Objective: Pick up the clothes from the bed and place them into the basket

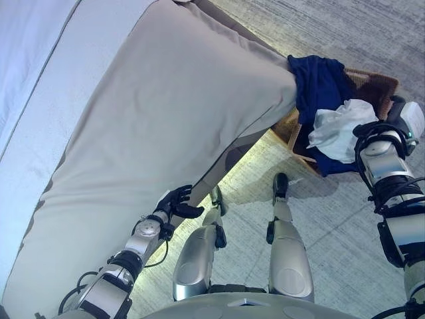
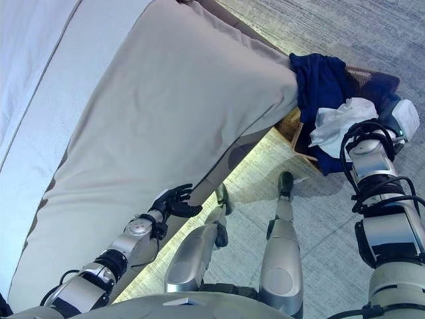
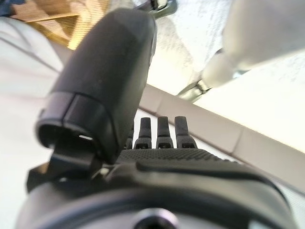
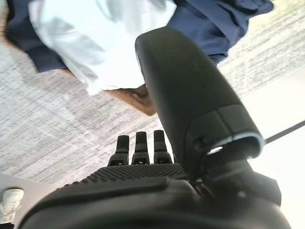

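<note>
A woven brown basket (image 1: 380,82) stands on the floor by the bed's corner. A navy garment (image 1: 320,83) drapes over its near rim, and a white garment (image 1: 342,129) lies on top of it. My right hand (image 1: 406,118) hovers beside the basket, just right of the white garment. Its fingers (image 4: 137,149) are straight and hold nothing, and the white garment (image 4: 90,33) and the navy one (image 4: 214,19) show past them. My left hand (image 1: 176,203) moves open above the bed's near edge and is empty, fingers (image 3: 162,133) straight. The beige cover (image 1: 166,113) lies smooth.
A white sheet (image 1: 26,80) runs along the far left side of the bed. Grey carpet (image 1: 332,20) surrounds the basket. Pale floor (image 1: 255,166) lies between the bed's edge and the basket.
</note>
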`<state>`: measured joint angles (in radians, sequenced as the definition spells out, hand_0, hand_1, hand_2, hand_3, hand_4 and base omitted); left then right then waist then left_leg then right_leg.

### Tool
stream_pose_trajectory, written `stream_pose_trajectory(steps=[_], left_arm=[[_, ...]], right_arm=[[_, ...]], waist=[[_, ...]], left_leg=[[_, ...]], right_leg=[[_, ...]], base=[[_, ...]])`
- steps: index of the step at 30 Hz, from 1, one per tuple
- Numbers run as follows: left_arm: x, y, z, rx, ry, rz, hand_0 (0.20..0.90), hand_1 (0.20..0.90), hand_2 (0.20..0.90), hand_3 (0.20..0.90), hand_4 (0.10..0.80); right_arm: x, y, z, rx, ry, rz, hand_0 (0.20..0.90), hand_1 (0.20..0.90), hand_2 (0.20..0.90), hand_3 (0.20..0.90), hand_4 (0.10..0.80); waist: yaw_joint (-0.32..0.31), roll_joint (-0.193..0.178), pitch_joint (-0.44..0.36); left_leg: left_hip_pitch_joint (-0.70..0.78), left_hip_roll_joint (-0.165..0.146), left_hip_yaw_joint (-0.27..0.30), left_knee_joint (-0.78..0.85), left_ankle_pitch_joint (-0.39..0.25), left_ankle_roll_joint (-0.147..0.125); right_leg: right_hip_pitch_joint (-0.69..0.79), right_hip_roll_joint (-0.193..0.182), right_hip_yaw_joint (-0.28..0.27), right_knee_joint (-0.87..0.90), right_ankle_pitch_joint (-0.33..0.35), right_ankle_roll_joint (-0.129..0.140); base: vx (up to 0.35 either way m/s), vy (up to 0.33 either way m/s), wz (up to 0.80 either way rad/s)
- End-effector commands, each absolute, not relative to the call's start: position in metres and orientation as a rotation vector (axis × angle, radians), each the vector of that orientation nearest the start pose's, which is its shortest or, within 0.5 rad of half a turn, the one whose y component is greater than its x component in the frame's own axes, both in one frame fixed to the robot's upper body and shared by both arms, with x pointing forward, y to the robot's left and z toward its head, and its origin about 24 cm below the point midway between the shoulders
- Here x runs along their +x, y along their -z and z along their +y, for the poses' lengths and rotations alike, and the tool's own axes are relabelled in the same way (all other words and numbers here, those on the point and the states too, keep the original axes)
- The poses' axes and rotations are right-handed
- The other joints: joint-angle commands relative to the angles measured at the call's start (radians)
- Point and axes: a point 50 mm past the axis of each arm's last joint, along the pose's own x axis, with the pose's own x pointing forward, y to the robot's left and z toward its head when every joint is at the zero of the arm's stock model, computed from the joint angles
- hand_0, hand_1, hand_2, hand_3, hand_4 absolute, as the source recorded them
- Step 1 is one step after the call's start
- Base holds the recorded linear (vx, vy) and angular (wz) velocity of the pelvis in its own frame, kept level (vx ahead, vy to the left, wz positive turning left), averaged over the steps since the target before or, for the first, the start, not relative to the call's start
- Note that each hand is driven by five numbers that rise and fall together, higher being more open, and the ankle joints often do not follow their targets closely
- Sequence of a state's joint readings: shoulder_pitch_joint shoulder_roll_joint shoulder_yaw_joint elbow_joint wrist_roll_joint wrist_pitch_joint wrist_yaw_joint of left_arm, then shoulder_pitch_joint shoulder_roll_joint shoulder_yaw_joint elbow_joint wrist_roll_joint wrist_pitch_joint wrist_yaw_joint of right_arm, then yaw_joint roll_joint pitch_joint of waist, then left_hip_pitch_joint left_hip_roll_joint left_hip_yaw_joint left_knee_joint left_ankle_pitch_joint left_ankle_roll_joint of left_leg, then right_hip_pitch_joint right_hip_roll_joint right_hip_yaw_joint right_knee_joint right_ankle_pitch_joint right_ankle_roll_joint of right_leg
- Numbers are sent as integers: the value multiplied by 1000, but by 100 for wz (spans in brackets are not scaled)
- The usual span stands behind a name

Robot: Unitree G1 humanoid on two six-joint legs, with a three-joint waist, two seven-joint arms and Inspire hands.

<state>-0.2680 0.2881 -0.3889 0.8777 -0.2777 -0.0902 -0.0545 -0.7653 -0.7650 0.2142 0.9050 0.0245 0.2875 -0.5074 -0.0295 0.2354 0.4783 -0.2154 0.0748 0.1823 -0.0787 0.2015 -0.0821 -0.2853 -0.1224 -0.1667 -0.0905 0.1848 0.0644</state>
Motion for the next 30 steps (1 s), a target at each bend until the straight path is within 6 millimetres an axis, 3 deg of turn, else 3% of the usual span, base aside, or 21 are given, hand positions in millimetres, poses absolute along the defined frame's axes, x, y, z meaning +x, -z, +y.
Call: stream_pose_trajectory(steps=[1, 7, 10, 11, 13, 16, 18, 21, 25, 30], left_arm=[[229, 91, 200, 238, 186, 673, 900, 900, 900, 900, 800], [210, 105, 211, 218, 142, 752, 900, 900, 900, 900, 800], [193, 116, 217, 225, 117, 823, 900, 900, 900, 900, 800], [189, 118, 218, 231, 115, 839, 900, 900, 900, 900, 800], [178, 124, 223, 246, 111, 892, 900, 900, 900, 900, 800], [169, 130, 226, 241, 124, 943, 900, 900, 900, 900, 800], [157, 138, 223, 226, 157, 1015, 900, 900, 900, 900, 800], [145, 145, 219, 241, 202, 1075, 900, 900, 900, 900, 800], [137, 149, 217, 242, 217, 1107, 900, 900, 900, 900, 800], [130, 152, 218, 241, 227, 1146, 900, 900, 900, 900, 800]], right_arm=[[332, -183, -372, -820, 972, 70, 900, 900, 900, 900, 800], [308, -120, -367, -680, 925, 131, 900, 900, 900, 900, 800], [280, -43, -348, -551, 762, 312, 900, 900, 900, 900, 800], [271, -26, -342, -527, 716, 352, 900, 900, 900, 900, 800], [244, 25, -320, -395, 556, 511, 900, 900, 900, 900, 800], [214, 69, -297, -310, 417, 652, 900, 900, 900, 900, 800], [181, 103, -277, -320, 313, 780, 900, 900, 900, 900, 800], [150, 128, -260, -301, 202, 925, 900, 900, 900, 900, 800], [132, 143, -242, -335, 73, 1013, 900, 900, 900, 900, 800], [105, 157, -236, -272, 24, 1178, 900, 900, 900, 900, 800]], waist=[[-26, -43, -26], [-43, -87, -79], [-47, -133, -128], [-46, -143, -140], [-42, -181, -180], [-39, -205, -218], [-39, -218, -264], [-37, -226, -317], [-39, -229, -355], [-27, -233, -384]], left_leg=[[-3, -22, -35, 103, -164, -24], [64, -17, -14, 78, -182, -24], [111, -16, -8, 60, -193, -16], [119, -15, -7, 57, -193, -14], [148, -14, -7, 48, -198, -4], [183, -11, -3, 38, -202, 3], [225, -10, 6, 18, -203, 11], [273, -9, 17, 0, -210, 23], [320, -18, 22, -9, -232, 37], [351, -30, 24, -9, -250, 51]], right_leg=[[-11, 36, -1, 128, -177, -42], [46, 37, -6, 109, -177, -34], [102, 36, -14, 90, -175, -24], [113, 36, -15, 87, -173, -22], [155, 35, -19, 76, -169, -15], [194, 36, -24, 72, -170, -11], [239, 41, -27, 63, -171, -5], [287, 46, -28, 58, -176, 0], [335, 51, -25, 53, -187, 6], [382, 47, -31, 39, -187, 15]], base=[[48, 74, 5], [66, 79, 12], [83, 75, 5], [88, 74, 5], [95, 51, -1], [94, 82, -4], [159, 136, 1], [124, 149, 1], [27, 156, -5], [3, 101, -3]])
